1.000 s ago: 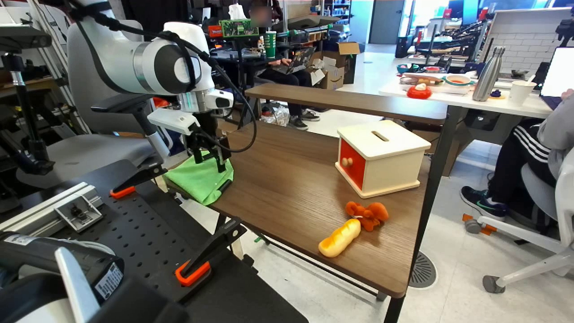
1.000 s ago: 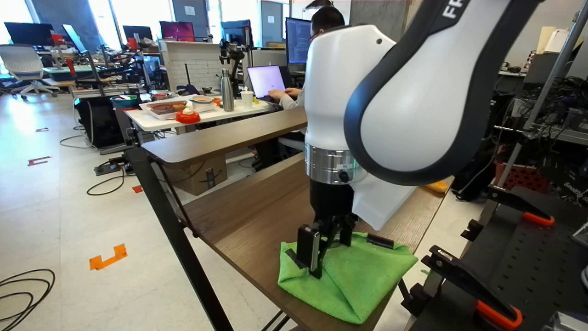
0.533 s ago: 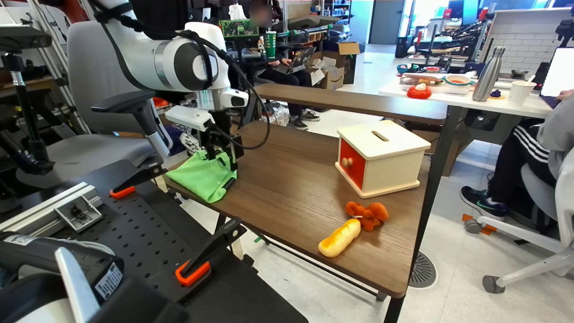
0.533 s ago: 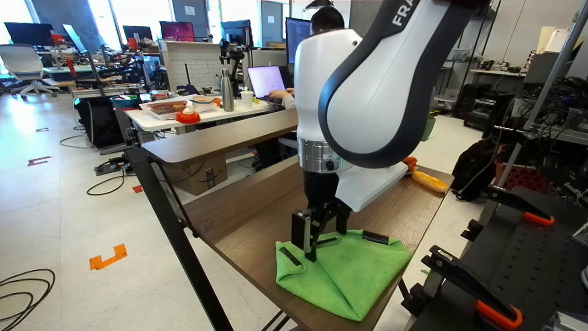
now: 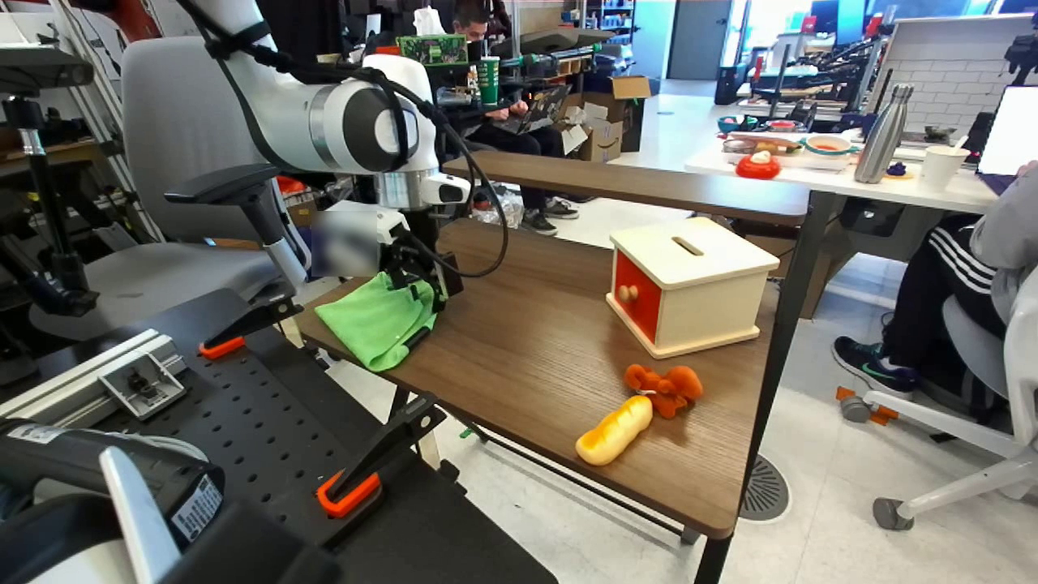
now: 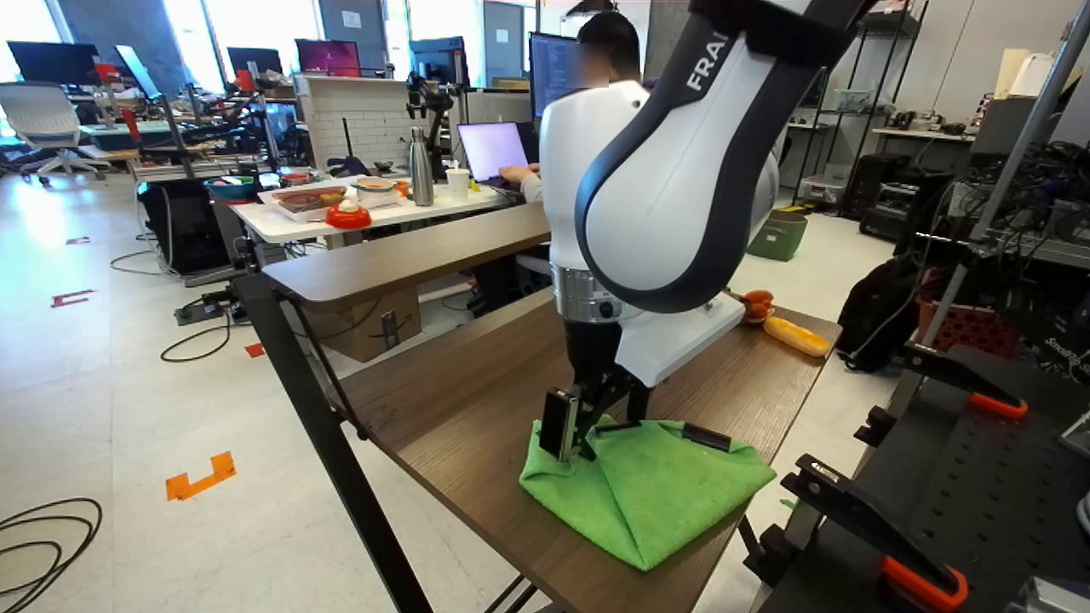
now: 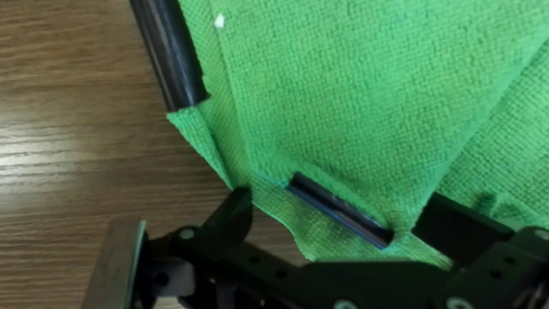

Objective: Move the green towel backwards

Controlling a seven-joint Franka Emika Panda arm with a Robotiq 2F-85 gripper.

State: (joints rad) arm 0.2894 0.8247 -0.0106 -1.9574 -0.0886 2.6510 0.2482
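The green towel (image 5: 375,323) lies folded on the near end of the brown table, with black strips along its edges; it also shows in an exterior view (image 6: 656,485) and fills much of the wrist view (image 7: 351,94). My gripper (image 5: 420,290) points down over the towel's inner edge; it also shows in an exterior view (image 6: 611,426). In the wrist view my gripper (image 7: 336,204) has its fingers wide apart, one at the towel's edge and one over the cloth. A black strip (image 7: 341,211) lies between them. Whether the fingertips press on the cloth is hard to tell.
The brown table (image 5: 519,341) has a raised shelf (image 5: 616,182) along one side. A wooden box with a red door (image 5: 689,284), an orange plush toy (image 5: 666,389) and a toy bread (image 5: 615,431) stand farther along. A black perforated bench with clamps (image 5: 268,430) is alongside.
My gripper has moved farther onto the table, away from the chair and the table's end. The towel has shifted a little the same way, and its near corner has drawn inward.
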